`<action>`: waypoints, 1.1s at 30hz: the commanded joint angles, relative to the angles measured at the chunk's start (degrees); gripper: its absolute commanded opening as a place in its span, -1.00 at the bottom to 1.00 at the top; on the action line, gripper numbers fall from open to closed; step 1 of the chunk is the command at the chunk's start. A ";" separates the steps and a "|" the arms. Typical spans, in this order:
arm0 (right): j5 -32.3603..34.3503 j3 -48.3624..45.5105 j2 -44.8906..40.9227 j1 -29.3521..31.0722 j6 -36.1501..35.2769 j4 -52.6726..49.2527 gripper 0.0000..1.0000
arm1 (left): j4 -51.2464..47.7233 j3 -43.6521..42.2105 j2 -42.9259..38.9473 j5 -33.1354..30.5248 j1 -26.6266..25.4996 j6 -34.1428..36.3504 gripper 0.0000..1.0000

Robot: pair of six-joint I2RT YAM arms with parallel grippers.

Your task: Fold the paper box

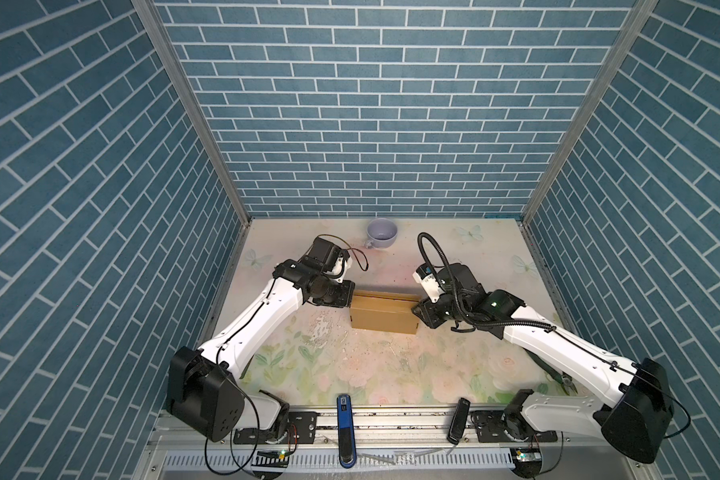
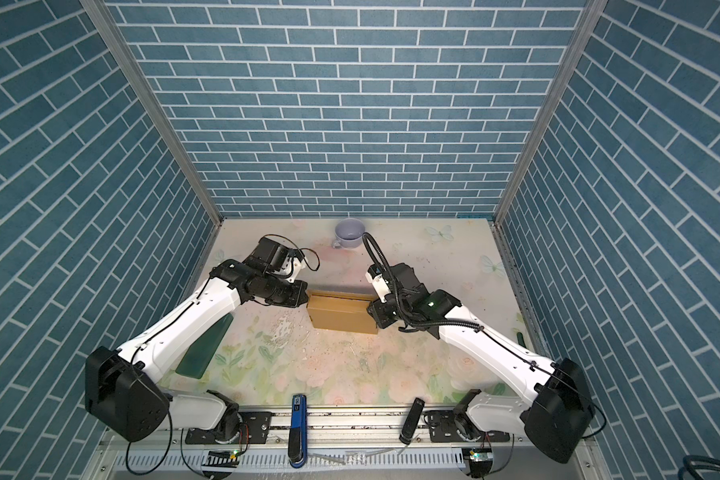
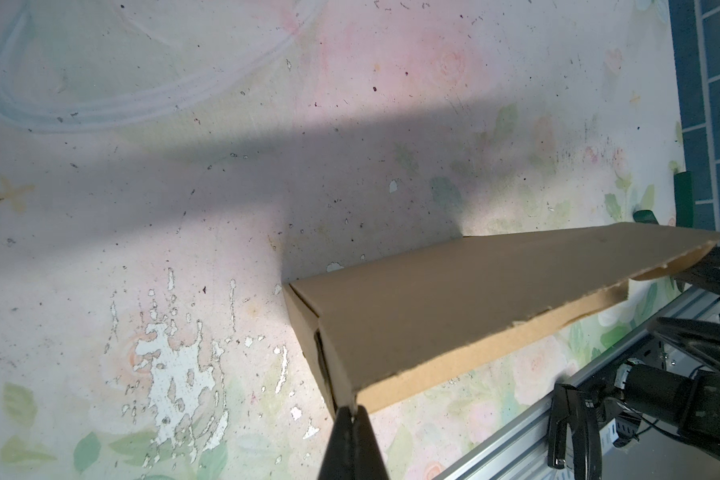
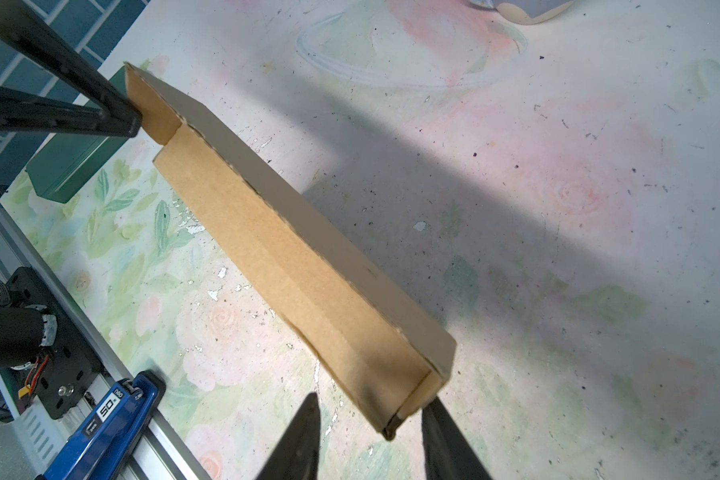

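Paper box [image 1: 385,318], plain brown cardboard, is held above floral surface [image 1: 350,365] between both end effectors; left end effector [image 3: 352,413] is pinching its corner, right end effector [image 4: 371,397] is straddling opposite end, half-wide.

the box [image 1: 383,318] is plain brown, unprinted. the table [image 1: 350,374] is pale, with pink roses, green leaves and faint butterflies, its print flaked to white in patches. the walls [image 1: 371,104] are blue brick with white lines. the cup [image 1: 382,233] is lilac. the arms [image 1: 262,316] are white with black joints. a board [image 2: 202,349] is dark green. a tool [image 1: 344,419] is blue and black.
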 commanded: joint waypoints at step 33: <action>-4.89 2.52 1.69 0.38 3.38 3.00 -0.20 | 0.71 -0.58 0.63 0.68 -0.40 0.39 -1.00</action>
